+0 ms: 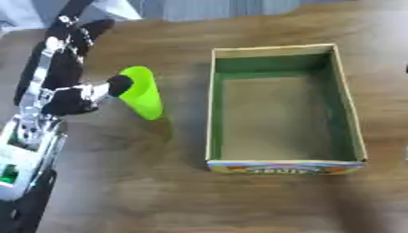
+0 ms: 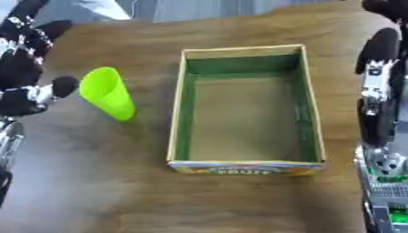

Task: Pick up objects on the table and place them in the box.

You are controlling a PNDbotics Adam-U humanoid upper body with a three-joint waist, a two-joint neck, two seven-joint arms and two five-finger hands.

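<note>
In the left eye view, the left hand [image 1: 76, 98] sits at the middle left of the frame and is open, with a dark fingertip near the rim of a lime green cup [image 1: 142, 92]. The cup stands upright on the table, just left of the box [image 1: 213, 113], which looks empty. The cup seems to be thin plastic, so it is probably light, a little flexible and smooth; a hold at the rim may let it swing or slip, and a hold around the body would likely be safer. In the right eye view, the right hand [image 2: 376, 59] hangs at the upper right edge with straight fingers, holding nothing. The wooden tabletop [image 2: 119, 182] is flat and bare around the box; the room behind is hardly visible.
</note>
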